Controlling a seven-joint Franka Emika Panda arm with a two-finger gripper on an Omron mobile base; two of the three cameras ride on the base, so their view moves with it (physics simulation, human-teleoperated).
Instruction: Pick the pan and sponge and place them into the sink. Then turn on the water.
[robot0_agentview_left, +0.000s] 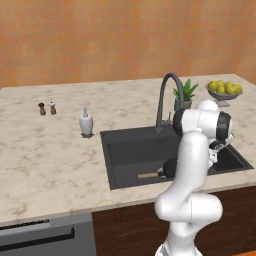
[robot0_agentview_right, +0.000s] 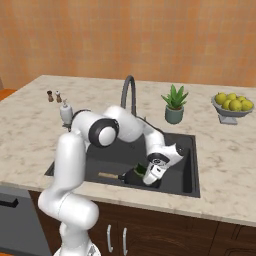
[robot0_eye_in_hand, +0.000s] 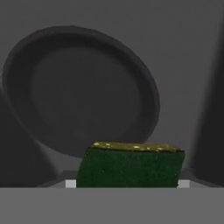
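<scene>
**Gripper holds the sponge low in the sink, just above the pan**

The two-finger gripper (robot0_agentview_right: 150, 179) of the white arm reaches down into the large rectangular dark-grey sink (robot0_agentview_right: 185, 182), near its front wall. Its jaws stand partly open, closed on a dark green sponge with a yellow top layer (robot0_eye_in_hand: 131, 166), which sits between them in the hand view. The small round black frying pan (robot0_eye_in_hand: 83, 98) lies on the basin floor directly beneath the held sponge, close to the front edge, its light-brown wooden handle (robot0_agentview_left: 148, 175) pointing towards the sink's left side. The tall dark gooseneck faucet (robot0_agentview_left: 165, 100) rises from the counter at the back rim.
</scene>
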